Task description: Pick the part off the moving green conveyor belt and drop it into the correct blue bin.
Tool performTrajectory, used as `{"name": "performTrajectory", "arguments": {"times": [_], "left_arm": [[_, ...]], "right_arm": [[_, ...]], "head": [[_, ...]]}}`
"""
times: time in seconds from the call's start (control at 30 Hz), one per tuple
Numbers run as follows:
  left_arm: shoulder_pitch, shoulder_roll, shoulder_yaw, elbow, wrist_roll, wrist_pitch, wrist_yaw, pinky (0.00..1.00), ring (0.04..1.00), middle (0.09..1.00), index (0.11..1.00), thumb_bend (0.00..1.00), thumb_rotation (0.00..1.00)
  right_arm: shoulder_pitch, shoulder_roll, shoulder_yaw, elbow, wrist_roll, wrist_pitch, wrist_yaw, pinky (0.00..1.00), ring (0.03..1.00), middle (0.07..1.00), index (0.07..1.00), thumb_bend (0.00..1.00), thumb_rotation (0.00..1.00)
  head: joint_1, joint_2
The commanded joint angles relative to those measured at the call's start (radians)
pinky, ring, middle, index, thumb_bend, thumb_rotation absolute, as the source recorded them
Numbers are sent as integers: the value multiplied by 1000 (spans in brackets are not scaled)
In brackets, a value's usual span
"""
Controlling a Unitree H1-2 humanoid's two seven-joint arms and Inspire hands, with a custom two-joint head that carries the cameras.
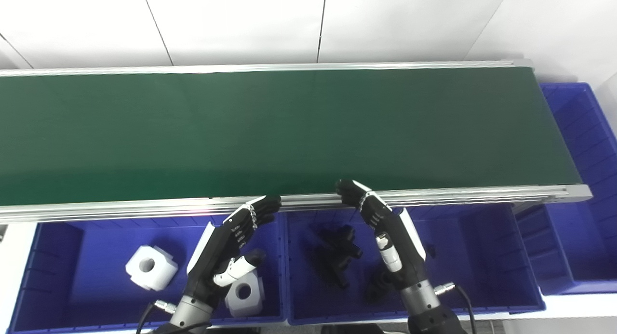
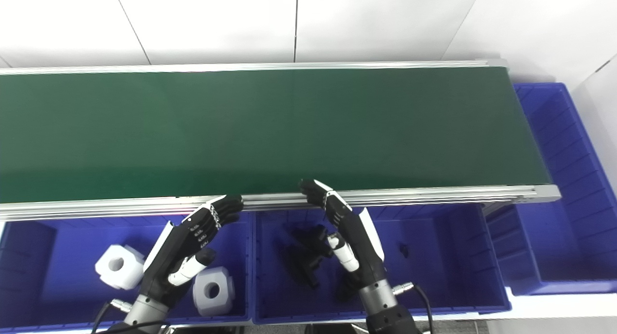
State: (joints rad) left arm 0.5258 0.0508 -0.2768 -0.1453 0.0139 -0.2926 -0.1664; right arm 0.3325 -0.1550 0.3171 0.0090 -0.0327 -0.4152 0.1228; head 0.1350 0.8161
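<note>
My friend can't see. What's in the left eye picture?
An empty green conveyor belt runs across, with two open robot hands, left and right, waiting over blue bins. The left bin holds white parts, the middle bin black parts.

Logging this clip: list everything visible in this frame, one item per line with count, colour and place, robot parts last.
conveyor belt: one, dark green with silver rails, running across the middle; no part on it
left bin: one, blue, below the belt's near rail on the left
white parts: two, white blocks with a round hole, in the left bin
middle bin: one, blue, below the near rail, centre-right
black parts: a cluster, black, in the middle bin; count unclear
end bin: one, blue, past the belt's right end
wall: white panels, behind the belt
left hand: black and white, open, over the left bin, holding nothing
right hand: black and white, open, over the middle bin, fingertips at the near rail
</note>
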Motion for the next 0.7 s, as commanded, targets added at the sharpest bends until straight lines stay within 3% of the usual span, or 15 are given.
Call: {"name": "performTrajectory", "arguments": {"times": [0.0,0.67], "left_arm": [[6,-5,-1,-4,33,-53,16,875,885,848,799,889,731],[0,-6,-14,48,84,-72,22,864,873,843,799,881,744]], "right_arm": [[5,4,-9,-6,-16,-33,6,842,849,842,826,822,1000],[0,-25,-5,43,-58,-54,24,834,853,849,814,808,1000]], "head": [[1,-4],[41,-54]]}}
